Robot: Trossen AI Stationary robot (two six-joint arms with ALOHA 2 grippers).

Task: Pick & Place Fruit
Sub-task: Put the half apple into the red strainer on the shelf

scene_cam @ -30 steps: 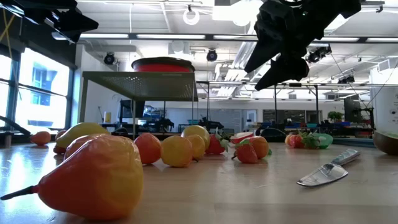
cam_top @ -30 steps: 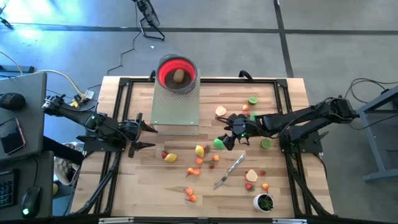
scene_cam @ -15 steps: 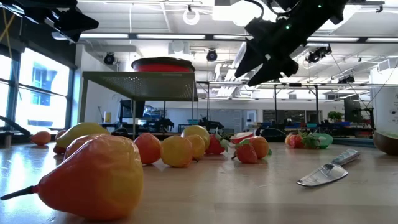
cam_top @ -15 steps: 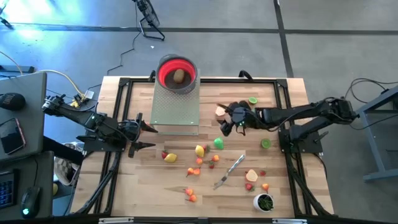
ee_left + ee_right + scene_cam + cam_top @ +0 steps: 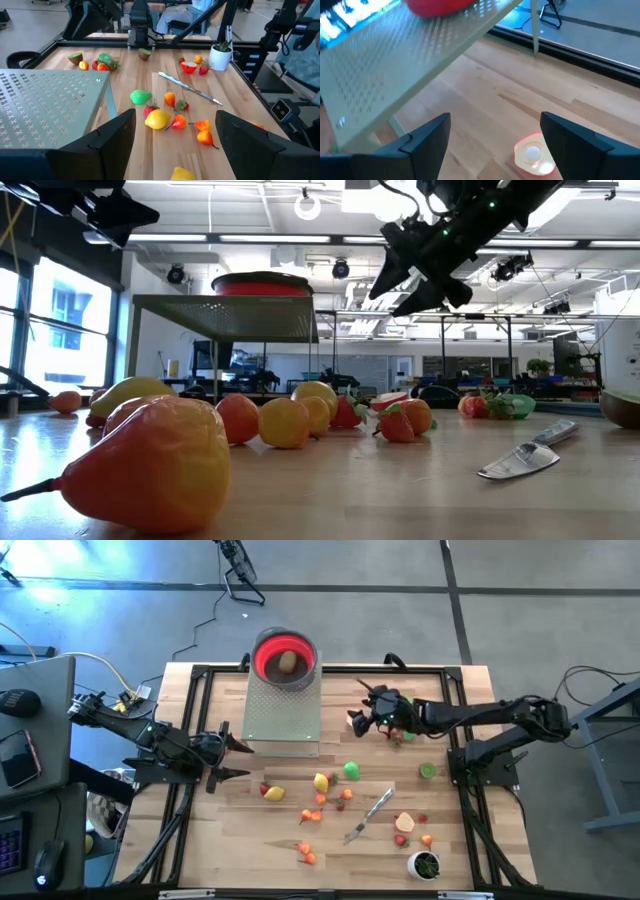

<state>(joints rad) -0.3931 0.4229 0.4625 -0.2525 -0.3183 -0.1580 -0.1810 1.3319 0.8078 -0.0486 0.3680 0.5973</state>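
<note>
The high view showed the whole layout: the fruit (image 5: 320,782) lay scattered over the middle and right of the tabletop (image 5: 240,840), with one tan piece (image 5: 287,662) inside the red bowl (image 5: 285,655) on the perforated metal stand (image 5: 283,710). The left wrist view resolved single pieces, a silver knife (image 5: 190,88) and a small white cup (image 5: 220,56) with green contents. Only the right wrist view showed the halved peach-coloured piece (image 5: 534,152) lying between that arm's fingers.

The right hand (image 5: 368,712) hung above the tabletop just right of the stand, fingers spread, holding nothing. The left hand (image 5: 228,758) waited at the stand's left edge, fingers also spread and empty.

In the low view a large pear-shaped piece (image 5: 150,462) blocked much of the near tabletop; the bowl showed only as a red rim. No writing could be read.
</note>
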